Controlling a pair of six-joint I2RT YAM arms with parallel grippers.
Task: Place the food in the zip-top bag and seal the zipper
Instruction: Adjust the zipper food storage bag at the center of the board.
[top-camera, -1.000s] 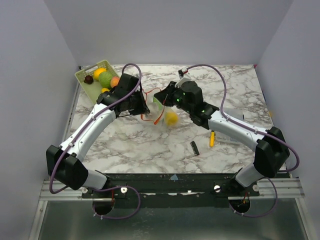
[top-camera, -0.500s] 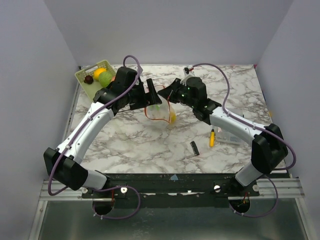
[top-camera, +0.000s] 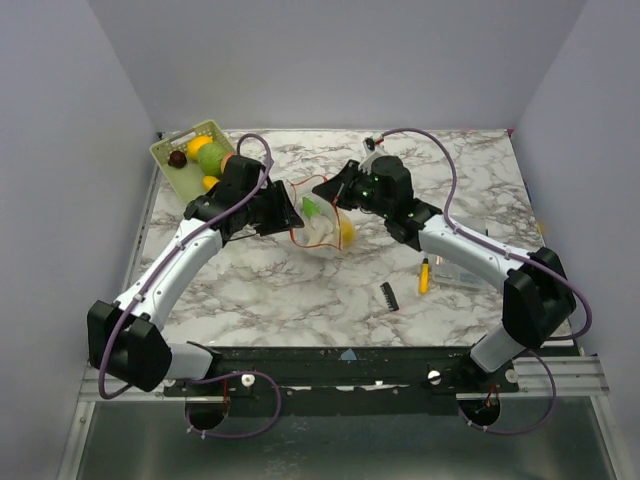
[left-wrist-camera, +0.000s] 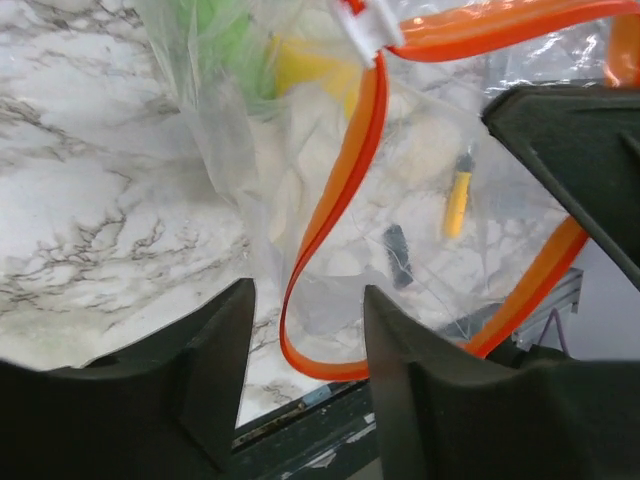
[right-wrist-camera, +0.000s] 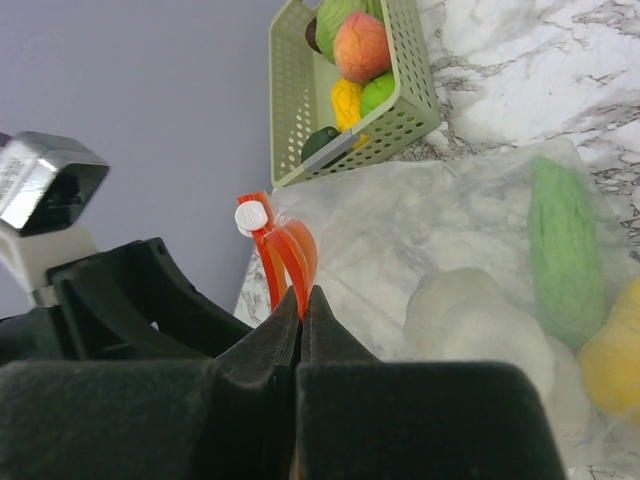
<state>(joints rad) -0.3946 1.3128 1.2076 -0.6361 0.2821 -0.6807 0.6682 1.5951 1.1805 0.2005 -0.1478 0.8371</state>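
Observation:
The clear zip-top bag (top-camera: 318, 225) hangs over the middle of the table with green (right-wrist-camera: 565, 250), whitish (right-wrist-camera: 470, 320) and yellow (right-wrist-camera: 615, 360) food inside. Its orange zipper (left-wrist-camera: 345, 190) loops open, with a white slider (right-wrist-camera: 250, 215) at one end. My right gripper (right-wrist-camera: 300, 292) is shut on the zipper near the slider and holds that edge up. My left gripper (left-wrist-camera: 305, 340) is open at the bag's left side; a loop of the zipper passes between its fingers without being pinched. More food (top-camera: 210, 155) lies in the basket.
The light green basket (top-camera: 165, 150) stands at the back left against the wall. A yellow-handled screwdriver (top-camera: 424, 275) and a small black part (top-camera: 389, 295) lie front right, beside a clear box (top-camera: 465, 270).
My left gripper opened, swung towards the bag mouth, then drew back left around the zipper loop. My right gripper shifted slightly back and right, still holding the zipper, and the bag mouth spread wider.

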